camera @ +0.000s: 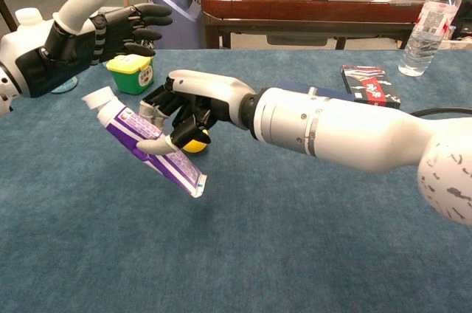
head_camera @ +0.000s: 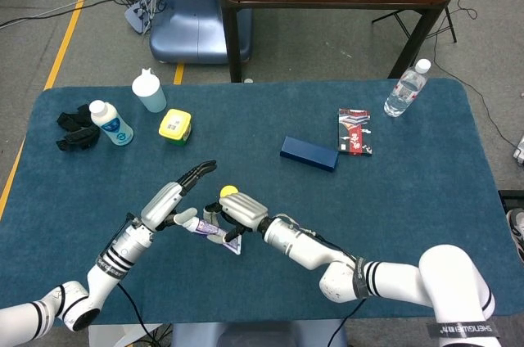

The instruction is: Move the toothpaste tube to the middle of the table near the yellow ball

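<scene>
The toothpaste tube [head_camera: 211, 231] [camera: 144, 144] is white and purple and hangs tilted above the blue table [head_camera: 409, 191], its cap pointing left. My right hand [head_camera: 237, 209] [camera: 193, 103] grips the tube around its middle. The yellow ball [head_camera: 228, 191] [camera: 195, 144] lies on the cloth just behind that hand, partly hidden by its fingers. My left hand [head_camera: 173, 196] [camera: 82, 35] is spread, holds nothing, and hovers right beside the tube's cap end. Whether its thumb touches the cap I cannot tell.
A yellow-green tub [head_camera: 174, 126] [camera: 130, 70], a white bottle [head_camera: 110, 123], a pale cup [head_camera: 150, 91] and a black object [head_camera: 75, 128] stand at the far left. A navy box [head_camera: 309, 153], a red-black packet [head_camera: 354, 131] [camera: 366, 83] and a water bottle [head_camera: 406, 89] [camera: 426, 25] are at the right.
</scene>
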You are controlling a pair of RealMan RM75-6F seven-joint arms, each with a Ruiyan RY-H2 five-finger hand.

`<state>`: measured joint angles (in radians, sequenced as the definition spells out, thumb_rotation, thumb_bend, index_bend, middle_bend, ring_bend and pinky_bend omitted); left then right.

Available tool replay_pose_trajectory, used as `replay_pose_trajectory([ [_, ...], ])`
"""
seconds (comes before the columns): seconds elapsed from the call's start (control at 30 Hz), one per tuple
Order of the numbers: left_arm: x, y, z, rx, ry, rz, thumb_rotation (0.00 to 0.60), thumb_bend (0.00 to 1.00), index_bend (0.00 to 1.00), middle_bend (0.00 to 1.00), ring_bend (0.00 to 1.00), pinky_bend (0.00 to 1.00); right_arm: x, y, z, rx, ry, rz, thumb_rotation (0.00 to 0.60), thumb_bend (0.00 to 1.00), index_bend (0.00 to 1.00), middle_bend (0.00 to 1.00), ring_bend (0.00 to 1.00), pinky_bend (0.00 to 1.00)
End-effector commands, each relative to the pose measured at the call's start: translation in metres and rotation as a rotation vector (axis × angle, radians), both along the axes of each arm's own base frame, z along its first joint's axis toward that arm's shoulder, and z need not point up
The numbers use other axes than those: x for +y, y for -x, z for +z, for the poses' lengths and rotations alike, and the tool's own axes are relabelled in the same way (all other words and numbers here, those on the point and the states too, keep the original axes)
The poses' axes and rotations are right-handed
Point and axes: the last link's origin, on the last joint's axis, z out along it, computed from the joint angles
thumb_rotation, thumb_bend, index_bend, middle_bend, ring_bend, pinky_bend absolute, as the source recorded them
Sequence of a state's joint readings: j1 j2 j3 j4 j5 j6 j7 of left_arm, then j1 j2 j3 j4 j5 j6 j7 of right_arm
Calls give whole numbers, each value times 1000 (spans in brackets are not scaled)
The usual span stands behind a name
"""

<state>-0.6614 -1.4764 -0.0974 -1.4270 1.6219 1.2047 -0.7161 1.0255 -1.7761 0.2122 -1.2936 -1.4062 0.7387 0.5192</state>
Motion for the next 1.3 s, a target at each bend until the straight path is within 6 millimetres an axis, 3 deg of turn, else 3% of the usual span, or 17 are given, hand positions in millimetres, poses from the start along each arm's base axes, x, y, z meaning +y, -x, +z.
replay_pose_trajectory([
  [0.03, -1, -1, -3, 3, 3, -9, 0, 9, 0, 0, 0, 57, -2, -2, 0, 0, -2, -2, 600, 970, 1000, 899, 843, 783],
  [1.3, 0, -3, -22, -65, 65, 17, 0, 3, 0, 0, 0, 0, -11, -9, -15, -72, -8, -90, 600, 978, 1000, 908, 853, 783],
])
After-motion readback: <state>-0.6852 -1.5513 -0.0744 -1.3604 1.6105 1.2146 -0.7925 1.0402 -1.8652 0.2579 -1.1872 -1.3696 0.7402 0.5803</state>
